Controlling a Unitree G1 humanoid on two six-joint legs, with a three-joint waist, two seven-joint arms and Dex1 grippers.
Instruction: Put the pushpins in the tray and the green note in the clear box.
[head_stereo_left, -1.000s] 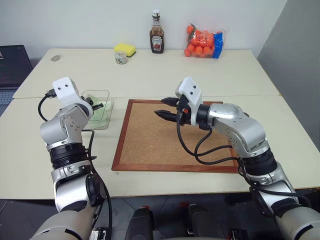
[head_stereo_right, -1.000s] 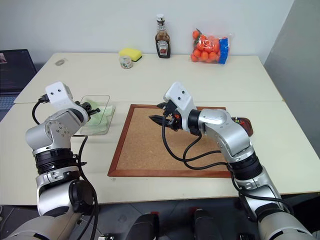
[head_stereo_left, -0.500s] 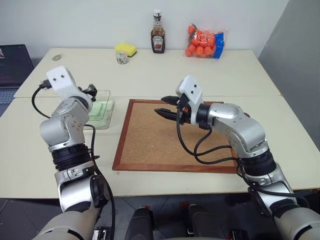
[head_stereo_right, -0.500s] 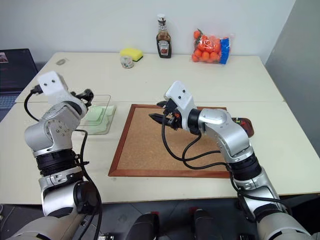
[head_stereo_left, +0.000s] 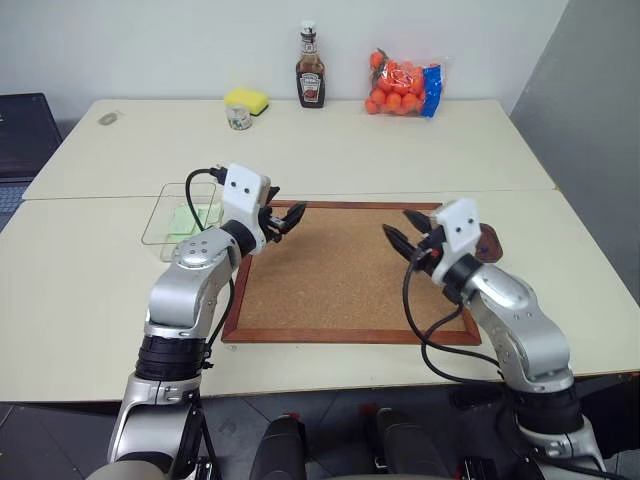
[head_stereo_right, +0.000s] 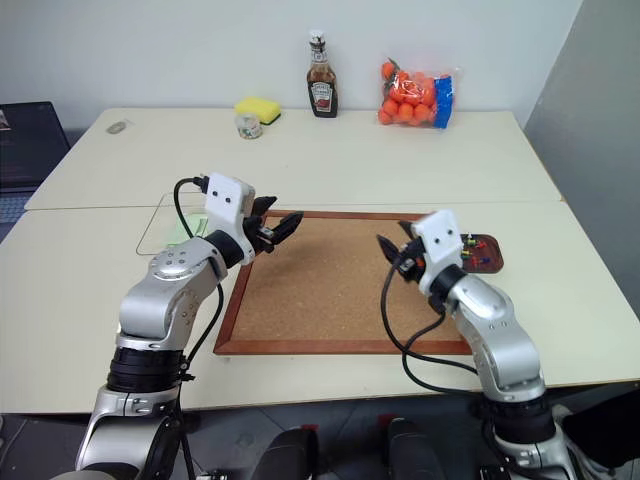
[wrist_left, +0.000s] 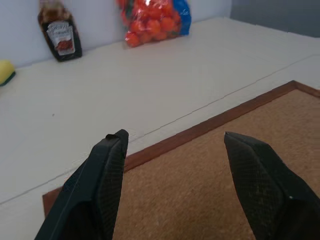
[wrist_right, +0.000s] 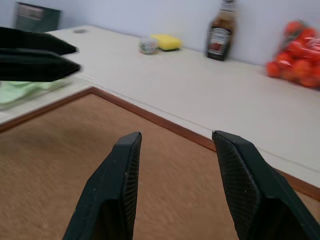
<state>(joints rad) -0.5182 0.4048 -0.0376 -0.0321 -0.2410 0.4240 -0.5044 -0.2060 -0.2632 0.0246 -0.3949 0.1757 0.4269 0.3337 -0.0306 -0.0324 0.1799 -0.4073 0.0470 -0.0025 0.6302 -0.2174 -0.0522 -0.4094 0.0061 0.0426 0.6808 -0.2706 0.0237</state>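
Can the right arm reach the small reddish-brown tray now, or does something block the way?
Probably yes. The small reddish-brown tray lies just beyond the right gripper, off the wood-framed cork board's far right corner. The fingers are open and hold nothing, and nothing stands between them and the tray.

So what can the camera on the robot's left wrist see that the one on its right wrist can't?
Left wrist view alone: the left gripper, open over the corner of the cork board, seen along its own fingers.

Right wrist view alone: the right gripper, open and empty; a small jar; the green note beside the other arm's dark fingers.

Both: the cork board, the table, the sauce bottle, the yellow sponge and the bag of oranges.
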